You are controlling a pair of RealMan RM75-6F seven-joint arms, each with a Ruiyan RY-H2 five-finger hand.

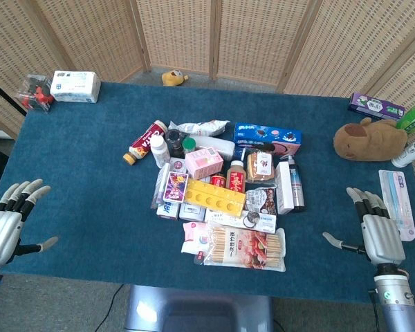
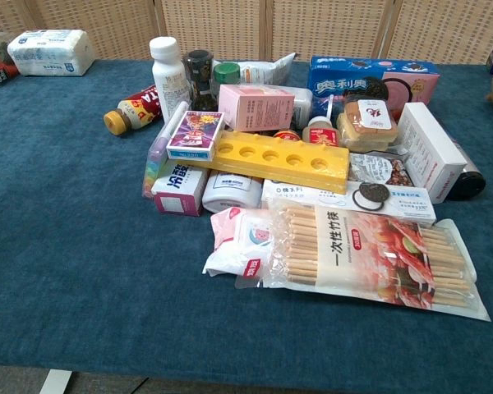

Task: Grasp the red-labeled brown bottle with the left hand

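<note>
The red-labeled brown bottle (image 1: 142,142) lies on its side at the left edge of the pile, its yellow cap pointing toward the near left. The chest view shows the bottle (image 2: 136,107) at the upper left, beside a white bottle (image 2: 169,75). My left hand (image 1: 8,223) hovers at the table's near-left edge with its fingers spread and nothing in it, well to the left of the bottle and nearer to me. My right hand (image 1: 375,228) is at the near-right edge, also spread and holding nothing. Neither hand appears in the chest view.
A crowded pile fills the table's middle: a yellow tray (image 1: 216,195), pink box (image 1: 204,162), chopstick pack (image 1: 245,247), cookie box (image 1: 268,134) and a small upright red-labeled bottle (image 1: 236,176). A tissue pack (image 1: 76,86) sits far left, a brown plush toy (image 1: 369,140) far right.
</note>
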